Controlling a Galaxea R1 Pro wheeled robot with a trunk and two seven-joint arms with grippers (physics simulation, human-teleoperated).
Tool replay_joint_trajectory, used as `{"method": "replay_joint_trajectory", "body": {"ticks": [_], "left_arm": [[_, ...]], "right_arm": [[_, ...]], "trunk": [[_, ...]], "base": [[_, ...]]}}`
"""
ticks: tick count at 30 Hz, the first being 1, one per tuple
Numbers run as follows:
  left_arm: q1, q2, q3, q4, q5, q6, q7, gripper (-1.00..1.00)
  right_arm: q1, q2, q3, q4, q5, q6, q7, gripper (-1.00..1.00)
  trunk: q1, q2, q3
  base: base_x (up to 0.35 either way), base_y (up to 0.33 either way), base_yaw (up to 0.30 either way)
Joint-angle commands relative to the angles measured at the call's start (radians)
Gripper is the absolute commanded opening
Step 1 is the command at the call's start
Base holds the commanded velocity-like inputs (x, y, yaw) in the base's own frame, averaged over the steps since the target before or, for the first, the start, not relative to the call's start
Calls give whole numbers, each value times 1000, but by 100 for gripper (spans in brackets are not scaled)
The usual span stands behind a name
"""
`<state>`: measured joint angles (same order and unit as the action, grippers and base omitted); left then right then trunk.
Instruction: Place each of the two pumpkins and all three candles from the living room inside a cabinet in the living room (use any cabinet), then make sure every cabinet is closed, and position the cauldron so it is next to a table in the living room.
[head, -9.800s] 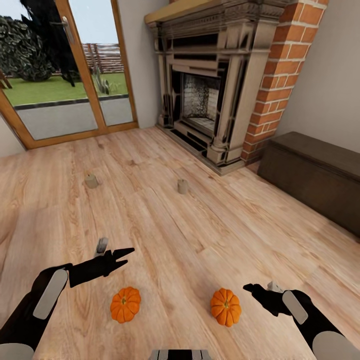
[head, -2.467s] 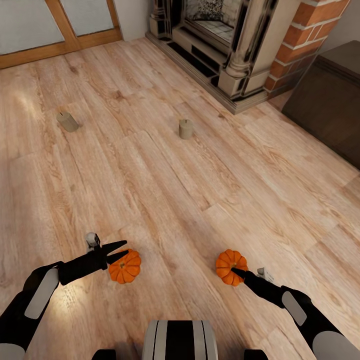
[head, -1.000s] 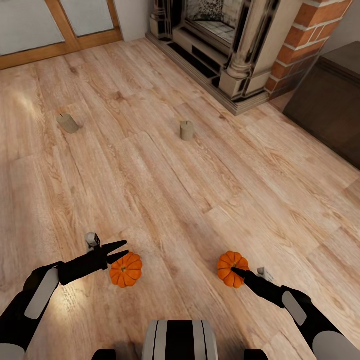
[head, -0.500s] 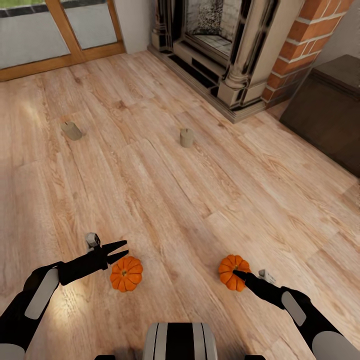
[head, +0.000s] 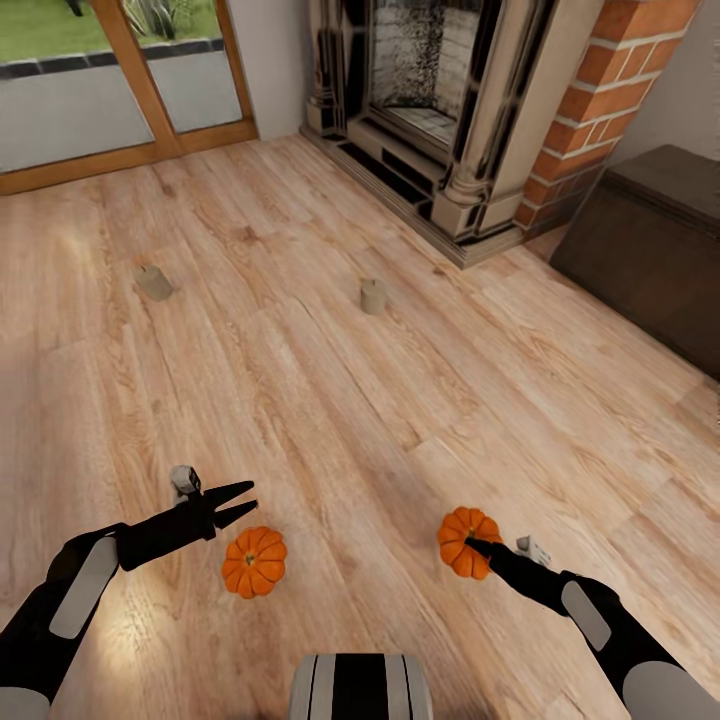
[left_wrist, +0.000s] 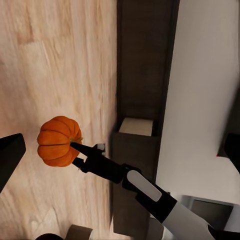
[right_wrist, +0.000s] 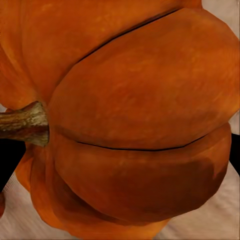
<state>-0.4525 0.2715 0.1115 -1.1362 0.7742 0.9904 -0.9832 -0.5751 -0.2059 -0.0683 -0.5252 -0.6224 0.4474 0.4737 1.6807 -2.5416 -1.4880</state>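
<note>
Scanning head view: right gripper (head: 470, 545) holding right pumpkin (head: 462, 540) up off the wooden floor (head: 330, 400). Left gripper (head: 240, 503) spread wide, holding nothing, hovering just beside left pumpkin (head: 254, 562). Two candles (head: 153, 282) (head: 373, 296) upright, well apart, farther out toward fireplace (head: 430, 100). Cabinet (head: 650, 250) off to the right by the brick column, glass door (head: 100, 90) far left. Smooth plank flooring, nothing to stop a roll.

Left wrist view: right fingertips sitting at the pumpkin's edge near the stem, not clearly around its middle. Risk judged: shallow bite on a rounded ribbed side, but already lifted and staying in the gripper.

Right wrist view: orange ribs close up, stem (right_wrist: 25, 122) to one side, dark fingers at both edges. Off-centre hold probably tipping it in transit.
</note>
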Motion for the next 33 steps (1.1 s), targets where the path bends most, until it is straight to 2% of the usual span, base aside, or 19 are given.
{"method": "replay_joint_trajectory", "body": {"ticks": [1,11,18,33], "left_arm": [[0,0,1,0,-1,4,-3,100],[0,0,1,1,-1,4,-2,100],[0,0,1,1,-1,4,-2,100],[0,-1,1,1,-3,4,-2,100]], "right_arm": [[0,0,-3,0,-4,7,0,-100],[0,0,-4,-3,-6,2,4,-100],[0,-2,-4,-3,-4,3,50,-100],[0,-3,-4,-4,-5,3,52,-100]], "trunk": [[-1,0,3],[-5,2,42],[-8,4,69],[-15,8,130]], "base": [[0,0,0],[0,0,0],[0,0,0],[0,0,25]]}}
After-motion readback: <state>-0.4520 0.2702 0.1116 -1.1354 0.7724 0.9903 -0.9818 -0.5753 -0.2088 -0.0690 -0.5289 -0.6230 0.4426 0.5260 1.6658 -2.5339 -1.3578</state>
